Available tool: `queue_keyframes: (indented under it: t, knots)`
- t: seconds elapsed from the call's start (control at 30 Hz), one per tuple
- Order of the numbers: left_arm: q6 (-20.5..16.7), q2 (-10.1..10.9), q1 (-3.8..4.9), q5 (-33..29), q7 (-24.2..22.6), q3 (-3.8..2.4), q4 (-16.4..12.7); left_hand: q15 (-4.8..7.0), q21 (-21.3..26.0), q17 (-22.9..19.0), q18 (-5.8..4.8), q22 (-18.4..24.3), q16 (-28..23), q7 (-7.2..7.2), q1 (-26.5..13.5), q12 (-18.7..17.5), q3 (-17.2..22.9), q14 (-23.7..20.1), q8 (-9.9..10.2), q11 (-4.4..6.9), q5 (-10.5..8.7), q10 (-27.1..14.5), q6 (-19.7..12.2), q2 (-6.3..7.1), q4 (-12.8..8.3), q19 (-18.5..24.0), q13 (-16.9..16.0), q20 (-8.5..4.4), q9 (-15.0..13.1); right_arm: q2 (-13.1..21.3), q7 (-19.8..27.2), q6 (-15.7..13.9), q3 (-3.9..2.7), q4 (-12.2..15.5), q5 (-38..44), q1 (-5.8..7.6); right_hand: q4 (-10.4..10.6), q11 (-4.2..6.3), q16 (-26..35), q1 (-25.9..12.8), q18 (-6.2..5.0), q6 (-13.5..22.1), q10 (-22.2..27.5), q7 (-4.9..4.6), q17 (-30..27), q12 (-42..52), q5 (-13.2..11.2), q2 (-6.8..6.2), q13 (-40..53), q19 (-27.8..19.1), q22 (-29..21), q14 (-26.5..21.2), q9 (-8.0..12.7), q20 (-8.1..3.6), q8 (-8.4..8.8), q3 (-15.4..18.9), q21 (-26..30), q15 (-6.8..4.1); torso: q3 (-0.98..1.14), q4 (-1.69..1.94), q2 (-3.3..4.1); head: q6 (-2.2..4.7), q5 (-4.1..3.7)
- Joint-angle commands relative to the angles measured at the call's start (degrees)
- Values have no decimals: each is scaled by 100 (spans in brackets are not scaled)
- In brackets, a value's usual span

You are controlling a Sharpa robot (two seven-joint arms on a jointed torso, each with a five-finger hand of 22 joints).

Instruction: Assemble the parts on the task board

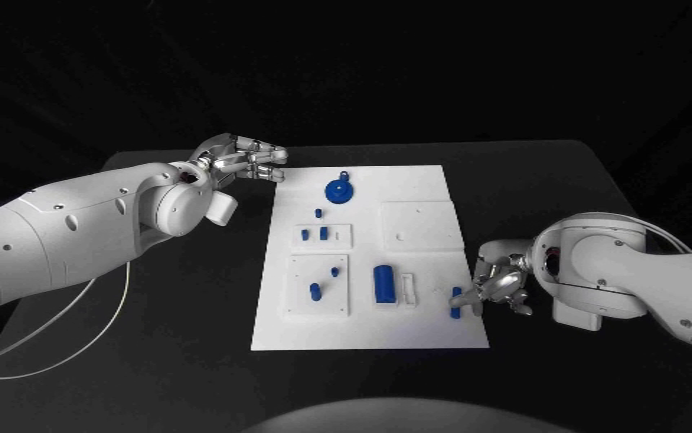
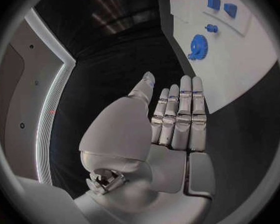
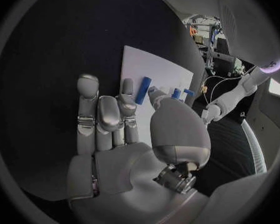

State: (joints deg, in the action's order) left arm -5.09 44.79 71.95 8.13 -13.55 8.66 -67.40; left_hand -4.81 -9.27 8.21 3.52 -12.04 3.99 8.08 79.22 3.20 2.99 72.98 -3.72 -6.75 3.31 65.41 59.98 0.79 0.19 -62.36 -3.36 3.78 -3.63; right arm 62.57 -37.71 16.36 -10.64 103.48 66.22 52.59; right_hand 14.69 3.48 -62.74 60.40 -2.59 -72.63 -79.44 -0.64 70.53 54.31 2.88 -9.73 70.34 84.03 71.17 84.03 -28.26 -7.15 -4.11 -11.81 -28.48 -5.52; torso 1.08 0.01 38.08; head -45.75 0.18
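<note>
Right robot hand (image 1: 498, 285) well above the task board (image 1: 418, 333) near-right edge, fingers curled toward a small blue peg (image 1: 457, 302) — not pinched; whether touched, cannot tell. Peg just board-side of that hand, long axis roughly along the board's length. Left robot hand (image 1: 242, 161) spread, empty, off the far-left corner — nearer the blue gear (image 1: 338, 190), well apart from the peg

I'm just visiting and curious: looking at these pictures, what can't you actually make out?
- Head view: the whole of the small blue part at the task board edge; the right hand's fingers cover some of it.
- Right wrist view: the thumb hides the board beside the blue cylinder.
- Left wrist view: the board is cut off by the circle's rim past the blue gear.
- Head view: the small parts' shapes are too small to tell.
</note>
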Motion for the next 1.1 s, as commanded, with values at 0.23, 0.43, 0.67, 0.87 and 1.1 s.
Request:
queue_keyframes:
  t: [0.23,0.43,0.67,0.87,1.1]
  knots:
    - [59,25,-9,8,-36,-2,-22,14,33,7,-31,4,-30,-27,2,26,-20,-24,10,9,-11,20,-16,-42,-2,-35,-8,-5,1,-65,-186,-465,32,-72,242,-76,89,-26,31,120,11,42,-12,-14,8,-58,-10,-41,11,253,-7,38,293,9,38,4,-12,-8,-5,4,-3,-27,25]
    - [74,30,-9,8,-28,0,-24,15,30,7,-29,16,-30,-28,12,26,-19,-24,10,9,-7,19,-10,-49,-8,-37,-8,-5,1,-172,-203,-474,34,-98,356,-94,-302,-25,34,401,15,14,-16,-10,10,-62,-7,-21,17,251,-7,40,270,13,37,-170,-18,-5,-2,-3,-1,-29,34]
    - [89,29,-9,75,-29,2,-33,14,28,8,-29,24,-30,-25,6,26,-23,-25,12,7,2,15,-15,-49,-5,-37,-8,-5,2,-317,-168,-546,46,-122,838,-206,-1056,-40,118,713,10,162,24,-45,-38,-114,-11,-160,13,232,-47,25,344,11,51,-375,83,-2,-1,-1,1,-28,50]
    - [91,28,-9,106,-30,3,-32,14,28,8,-29,24,-30,-25,6,26,-23,-25,12,7,2,15,-15,-49,-5,-37,-8,-5,2,-376,-126,-429,58,-76,1144,-249,-1786,-90,160,1092,-21,154,84,-96,-81,-120,129,-57,-5,214,-61,27,695,65,57,-638,148,39,-2,-7,-4,-37,53]
    - [92,31,-9,113,-31,3,-34,14,28,8,-29,24,-30,-25,6,26,-23,-25,12,7,2,15,-15,-49,-5,-37,-8,-5,2,-437,-111,-462,74,-25,1425,-267,-2237,-108,187,1057,-53,188,125,-156,-120,-95,297,57,-47,225,-31,17,1196,81,53,-795,177,54,-1,-2,-3,-27,56]
